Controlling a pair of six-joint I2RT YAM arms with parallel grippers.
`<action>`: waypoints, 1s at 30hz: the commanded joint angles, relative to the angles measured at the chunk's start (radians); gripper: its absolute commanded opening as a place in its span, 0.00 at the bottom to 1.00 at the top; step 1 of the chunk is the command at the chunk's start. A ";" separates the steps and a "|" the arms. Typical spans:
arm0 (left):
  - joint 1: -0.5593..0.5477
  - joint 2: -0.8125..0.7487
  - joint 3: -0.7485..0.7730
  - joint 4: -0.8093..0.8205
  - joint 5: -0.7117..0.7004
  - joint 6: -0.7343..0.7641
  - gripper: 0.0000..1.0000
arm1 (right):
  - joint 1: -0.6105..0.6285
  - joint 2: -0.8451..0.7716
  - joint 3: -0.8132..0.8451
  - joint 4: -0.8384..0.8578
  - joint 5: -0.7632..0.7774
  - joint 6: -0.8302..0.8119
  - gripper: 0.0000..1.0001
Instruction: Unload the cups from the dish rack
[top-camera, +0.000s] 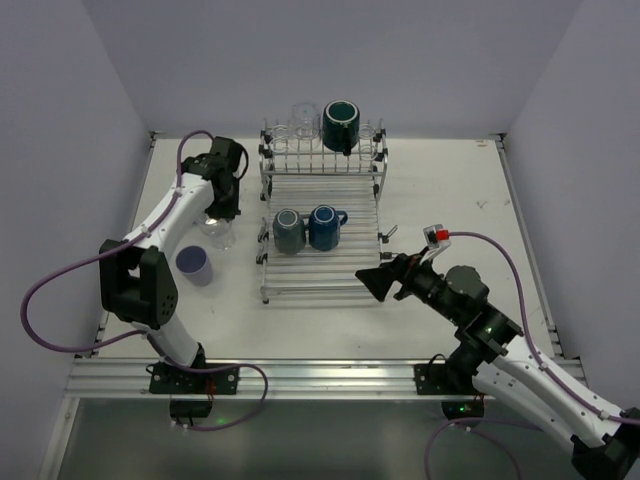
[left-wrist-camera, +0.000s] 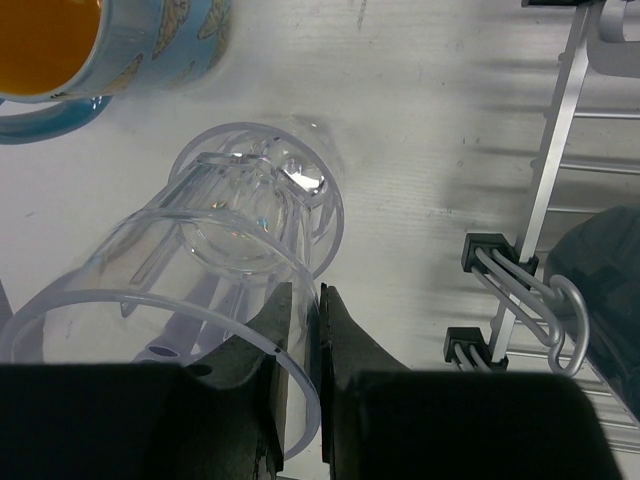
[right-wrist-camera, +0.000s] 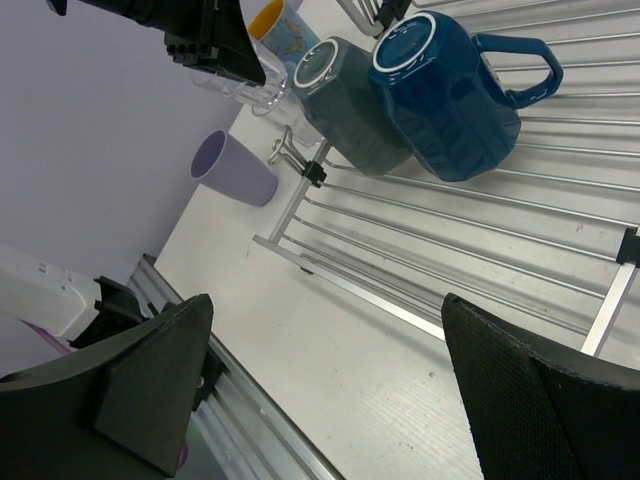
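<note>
Pinching the thin wall of a clear tumbler (left-wrist-camera: 250, 230) at its rim, the left gripper (left-wrist-camera: 305, 295) has one black finger inside and one outside, pressed nearly together on the wall; the tumbler is smooth, ribbed lower down with a thick base, and sits over the table (top-camera: 450, 200) just left of the dish rack (top-camera: 320, 195) (whether its base touches the surface I cannot tell). Beside it on the table are a light blue mug (left-wrist-camera: 150, 50), glossy orange inside with pale butterfly-like prints outside, and a matte purple cup (top-camera: 194, 265) of plain tapered shape, standing mouth up nearer the arm bases. The rack is bright silver wire, with a flat tray of thin parallel rods, black clips at the corners and a raised rear tier. On the tray a grey-teal mug (right-wrist-camera: 350, 100) and a dark blue mug (right-wrist-camera: 450, 100) stand touching, both faceted, glossy and pale-rimmed, the blue one's loop handle turned away from its neighbour. On the rear tier sit a dark teal mug (top-camera: 341, 124) and clear glasses (top-camera: 303, 115). The right gripper (right-wrist-camera: 330, 400) hangs with its textured black fingers spread wide and nothing between them, over the tray's near right corner. The table is white and faintly scuffed, edged by an aluminium rail (top-camera: 320, 375), with plain lilac-grey walls (top-camera: 60, 100) around
</note>
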 joint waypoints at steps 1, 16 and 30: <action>0.011 -0.032 -0.012 -0.023 0.019 0.028 0.07 | 0.001 0.011 0.001 0.056 -0.005 -0.004 0.99; 0.011 0.006 -0.029 0.011 -0.002 0.013 0.37 | 0.003 0.017 -0.009 0.051 0.004 -0.004 0.99; -0.215 -0.476 -0.141 0.294 0.074 -0.012 0.57 | 0.003 -0.018 0.009 -0.016 0.052 -0.013 0.99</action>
